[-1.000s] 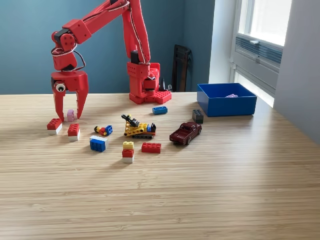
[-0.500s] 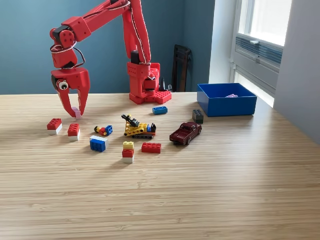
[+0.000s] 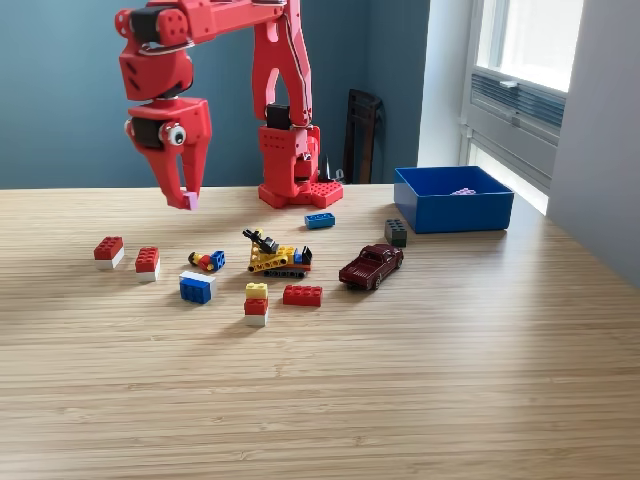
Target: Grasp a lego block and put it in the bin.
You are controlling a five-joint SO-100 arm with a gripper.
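My red gripper (image 3: 186,197) hangs above the table at the exterior view's left, shut on a small pink lego block (image 3: 190,201) held at its fingertips, well clear of the tabletop. The blue bin (image 3: 452,198) stands at the right near the window, with something small and pale inside. Other lego blocks lie below and ahead: two red-and-white ones (image 3: 109,250) (image 3: 147,263), a blue-and-white one (image 3: 196,288), a yellow-red-white stack (image 3: 256,303), a flat red one (image 3: 302,295), a blue one (image 3: 320,220) and a dark grey one (image 3: 396,232).
A dark red toy car (image 3: 371,265) and a yellow toy vehicle (image 3: 275,255) sit mid-table, with a small multicoloured piece (image 3: 206,261) beside them. The arm's red base (image 3: 293,165) stands at the back. A window and wall close off the right.
The gripper shut on the pink block that lay on the table at the left, lifted it and swung up and to the right.
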